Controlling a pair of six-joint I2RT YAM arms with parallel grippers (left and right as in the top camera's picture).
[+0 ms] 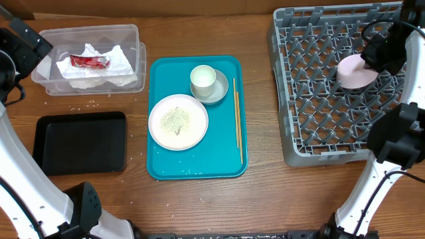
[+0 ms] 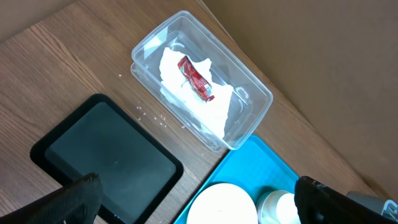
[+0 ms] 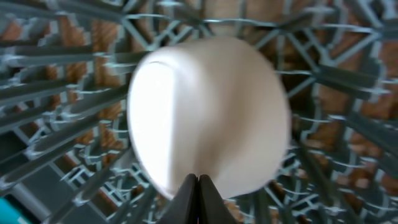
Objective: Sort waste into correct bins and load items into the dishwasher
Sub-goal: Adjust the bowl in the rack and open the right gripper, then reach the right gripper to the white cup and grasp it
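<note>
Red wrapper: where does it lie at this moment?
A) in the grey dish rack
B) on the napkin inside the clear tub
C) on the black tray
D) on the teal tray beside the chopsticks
B: the red wrapper rests on the crumpled white napkin inside the clear plastic tub, as the overhead and left wrist views both show.

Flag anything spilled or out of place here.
Loose rice grains lie scattered on the table between the clear tub and the black tray. A few more dot the teal tray below the large plate, which carries rice residue.
</note>
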